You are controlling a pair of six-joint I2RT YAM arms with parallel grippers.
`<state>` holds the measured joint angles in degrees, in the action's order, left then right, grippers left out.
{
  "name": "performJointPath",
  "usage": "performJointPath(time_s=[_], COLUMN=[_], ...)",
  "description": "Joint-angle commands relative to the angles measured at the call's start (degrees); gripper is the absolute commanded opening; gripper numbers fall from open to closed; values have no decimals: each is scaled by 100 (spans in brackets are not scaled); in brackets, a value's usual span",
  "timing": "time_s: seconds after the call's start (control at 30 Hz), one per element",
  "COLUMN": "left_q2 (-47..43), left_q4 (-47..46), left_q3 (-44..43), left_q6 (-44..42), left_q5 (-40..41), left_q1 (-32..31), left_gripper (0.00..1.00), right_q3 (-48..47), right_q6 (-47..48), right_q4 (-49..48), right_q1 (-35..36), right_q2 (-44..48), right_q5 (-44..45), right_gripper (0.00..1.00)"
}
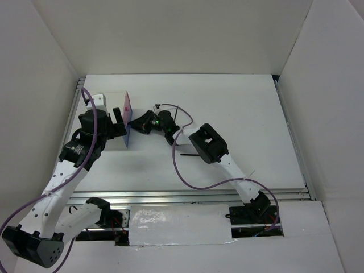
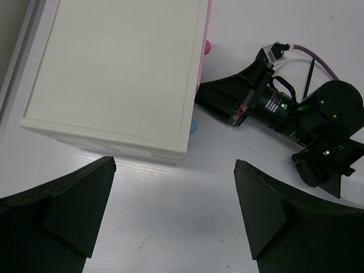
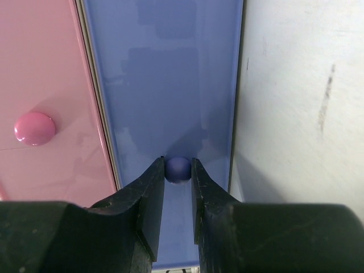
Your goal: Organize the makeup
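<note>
Black fingers (image 3: 149,193) of my right claw (image 3: 177,164) pinch the knob (image 3: 178,170) of the blue drawer (image 3: 170,68); my left claw (image 2: 174,165) hangs wide open, empty, near the white box (image 2: 114,74). A thin pencil (image 1: 185,153) lies right of it, likely light and slippery; grip mid-shaft.

The blue knob (image 3: 178,169) is gripped between the two black fingers of the right gripper (image 3: 177,165), which are pressed against its sides. The blue drawer front (image 3: 165,74) is seen directly ahead of the fingertips. To the left of the gripper, a pink drawer front (image 3: 45,68) with a pink knob (image 3: 34,128) is seen. To its right, a white surface (image 3: 284,170) marked by a dark streak (image 3: 326,99) is visible.
</note>
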<state>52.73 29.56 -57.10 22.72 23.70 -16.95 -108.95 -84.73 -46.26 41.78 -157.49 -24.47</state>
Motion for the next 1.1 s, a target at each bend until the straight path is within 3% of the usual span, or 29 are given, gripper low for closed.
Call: performJointPath(time_s=[0.0,0.6,1.07], left_q2=[-44,-26,-35], left_q4=[-196,-196,-205], left_q3=[-170,-179,-170], left_q6=[-22,-13,-22], left_q5=[-15,-24,-50], left_q1=[25,25,25], left_gripper=[99,99,99], right_q3=[233,1033,2342], right_q6=[167,325,396], right_q4=[-252,-551,-1148], right_q1=[-152,-407,-750], right_q2=[500,1062,1730], right_q5=[-102,-207,-278], right_gripper=[13,10,9])
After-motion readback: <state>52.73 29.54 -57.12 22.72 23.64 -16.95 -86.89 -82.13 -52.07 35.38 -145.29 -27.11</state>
